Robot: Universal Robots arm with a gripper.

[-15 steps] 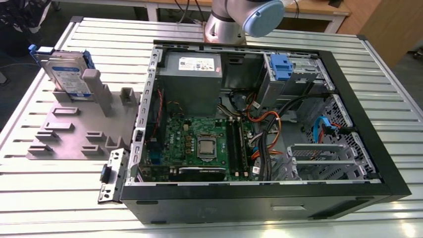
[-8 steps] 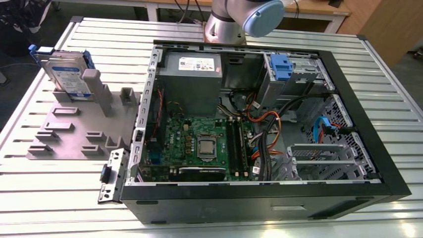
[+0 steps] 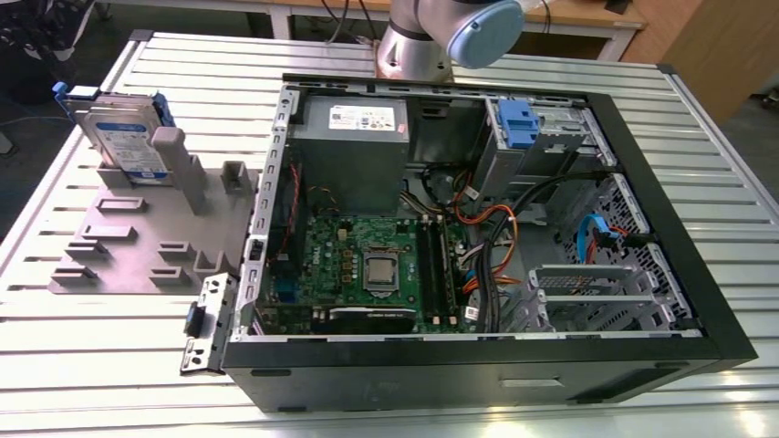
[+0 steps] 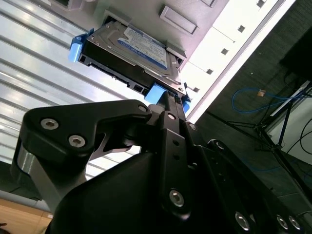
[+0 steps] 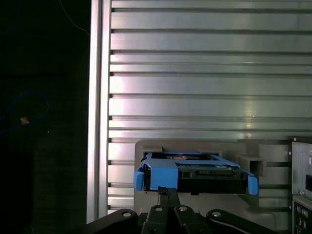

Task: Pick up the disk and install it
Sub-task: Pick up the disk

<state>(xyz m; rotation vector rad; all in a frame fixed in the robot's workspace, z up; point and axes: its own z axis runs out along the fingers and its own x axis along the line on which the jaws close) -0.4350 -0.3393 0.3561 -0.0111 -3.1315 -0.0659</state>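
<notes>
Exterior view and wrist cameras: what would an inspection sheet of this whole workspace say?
Surface: ribbed metal table, carrying everything.
Job's things: disk stands upright in a grey holder on the exterior view's left, not installed.
Clutter: open computer case beside the holder.
Gripper: gripper shut, empty, pointing at the disk.
Cables: orange wires and a blue cable inside the case.
Surroundings: wooden desk behind the table.

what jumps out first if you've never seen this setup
The open computer case, its boards and cables bared, takes up the middle and the exterior view's right of the slatted table. At that view's left, the disk with blue rails stands on edge in a grey holder. In the first wrist view the black claw, shut, points at the disk close by.
</notes>
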